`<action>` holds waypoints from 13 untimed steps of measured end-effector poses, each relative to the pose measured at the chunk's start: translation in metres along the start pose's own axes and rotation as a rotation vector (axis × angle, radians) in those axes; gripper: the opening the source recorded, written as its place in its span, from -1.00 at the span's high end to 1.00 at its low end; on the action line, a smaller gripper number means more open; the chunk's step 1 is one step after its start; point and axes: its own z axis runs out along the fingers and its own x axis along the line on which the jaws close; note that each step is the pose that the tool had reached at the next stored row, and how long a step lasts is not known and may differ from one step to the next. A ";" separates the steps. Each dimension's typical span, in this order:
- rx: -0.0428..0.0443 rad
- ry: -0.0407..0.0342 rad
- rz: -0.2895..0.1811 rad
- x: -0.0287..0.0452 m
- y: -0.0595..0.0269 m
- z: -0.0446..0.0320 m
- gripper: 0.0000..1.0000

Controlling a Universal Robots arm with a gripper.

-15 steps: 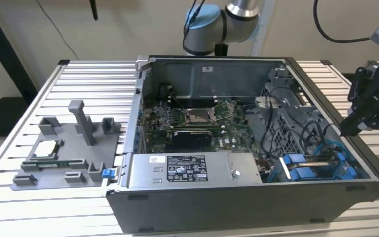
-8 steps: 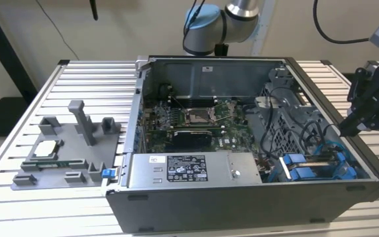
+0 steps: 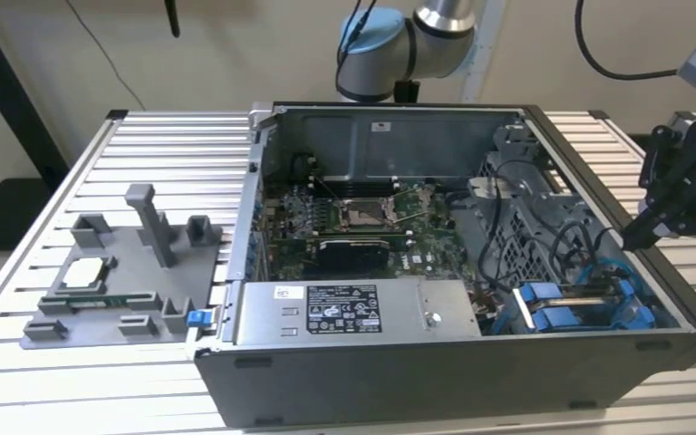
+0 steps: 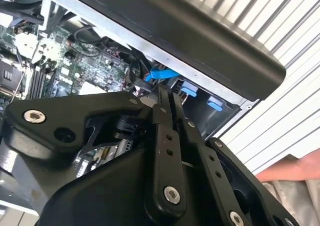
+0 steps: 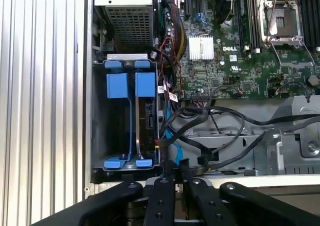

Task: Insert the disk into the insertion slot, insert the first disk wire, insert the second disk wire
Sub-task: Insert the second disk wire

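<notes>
Blue plastic catches the eye first: the disk (image 5: 134, 121) sits in its blue carrier, already standing on edge down in the insertion slot (image 5: 112, 151) of the grey drive cage, its long axis running along the bay, away from the gripper. And the gripper (image 5: 172, 170) hangs just above the case's near wall, fingers drawn together to a thin gap with a black cable held between them, as both wrist views show. The disk lies just ahead of and below those fingertips, slightly to one side. A light blue wire (image 5: 169, 143) and a tangle of black cables (image 5: 220, 131) crowd the cage's inboard side, closest to the tips. Tight quarters: cage wall on one flank, cables on the other. Beyond, the motherboard (image 3: 354, 227), the power-supply box (image 3: 354, 311), and the ribbed metal worktop (image 3: 155, 154) carrying the case.
</notes>
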 end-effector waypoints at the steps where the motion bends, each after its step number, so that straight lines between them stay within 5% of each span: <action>1: 0.0000 -0.0001 0.000 0.0000 0.0000 0.0000 1.00; 13: 0.0000 -0.0003 0.000 0.0008 0.0025 -0.0038 1.00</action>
